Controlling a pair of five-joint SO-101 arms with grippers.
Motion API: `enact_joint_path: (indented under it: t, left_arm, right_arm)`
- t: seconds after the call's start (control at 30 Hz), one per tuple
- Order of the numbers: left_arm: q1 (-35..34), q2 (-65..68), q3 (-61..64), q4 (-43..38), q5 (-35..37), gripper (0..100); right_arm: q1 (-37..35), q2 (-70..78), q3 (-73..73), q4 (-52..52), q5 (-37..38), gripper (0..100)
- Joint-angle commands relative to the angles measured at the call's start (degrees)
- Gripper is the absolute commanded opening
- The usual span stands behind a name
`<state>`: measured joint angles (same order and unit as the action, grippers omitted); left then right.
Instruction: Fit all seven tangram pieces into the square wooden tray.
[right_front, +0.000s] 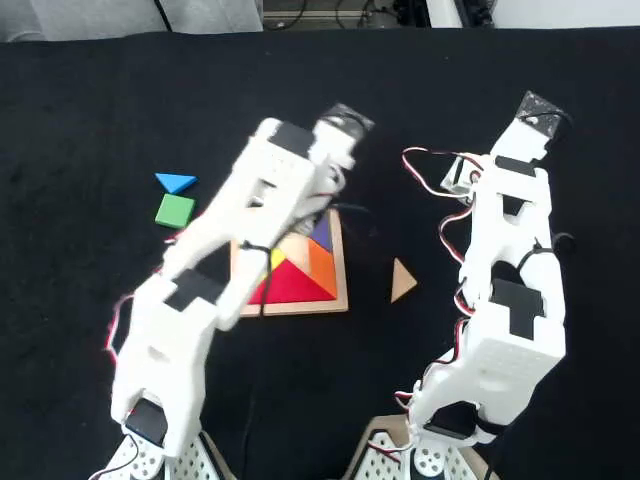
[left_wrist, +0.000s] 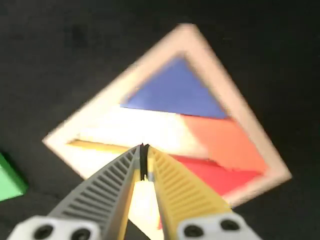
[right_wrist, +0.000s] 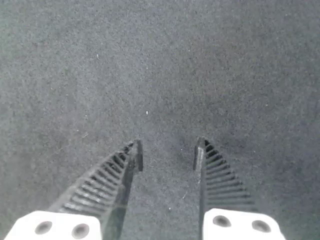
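Note:
The square wooden tray (right_front: 340, 262) lies mid-table, partly under my left arm (right_front: 270, 190). It holds a red triangle (right_front: 292, 283), an orange piece (right_front: 321, 262), a purple triangle (right_front: 322, 234) and a yellow piece (right_front: 277, 259). In the left wrist view my left gripper (left_wrist: 143, 151) is shut with nothing between its fingers, above the tray's bare wood (left_wrist: 150, 127), beside a yellow sliver (left_wrist: 95, 146). Loose on the cloth are a blue triangle (right_front: 176, 182), a green square (right_front: 174, 210) and a tan triangle (right_front: 401, 280). My right gripper (right_wrist: 167, 150) is open over bare cloth.
A black cloth (right_front: 90, 110) covers the whole table. My right arm (right_front: 510, 260) stands to the right of the tan triangle. Red and white wires (right_front: 437, 175) hang off it. The green square's corner (left_wrist: 7, 180) shows beside the tray.

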<state>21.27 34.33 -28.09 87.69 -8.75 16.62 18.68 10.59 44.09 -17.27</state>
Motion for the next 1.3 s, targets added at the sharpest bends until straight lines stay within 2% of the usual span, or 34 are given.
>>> enact_joint_path:
  t: [0.0,0.3,0.63,1.07,1.27]
  left_arm:
    - [-6.0,1.9,0.6,-4.5,-0.3,4]
    - [-5.1,3.3,0.7,-7.0,-0.3,4]
    - [-0.3,3.8,1.1,-9.9,0.1,4]
    - [-0.8,3.8,1.5,-10.5,0.2,4]
    - [-3.3,3.8,2.1,-7.7,0.3,4]
  right_arm:
    - [-0.3,-0.2,-2.4,-0.8,-0.3,18.0]
    - [-0.4,-0.2,-2.4,-1.0,-0.3,18.0]
    - [-0.4,-0.2,-2.4,-1.0,-0.3,18.0]
    - [-0.4,-0.2,-2.4,-0.9,-0.3,18.0]
    - [-0.4,-0.2,-2.4,-0.9,-0.3,18.0]
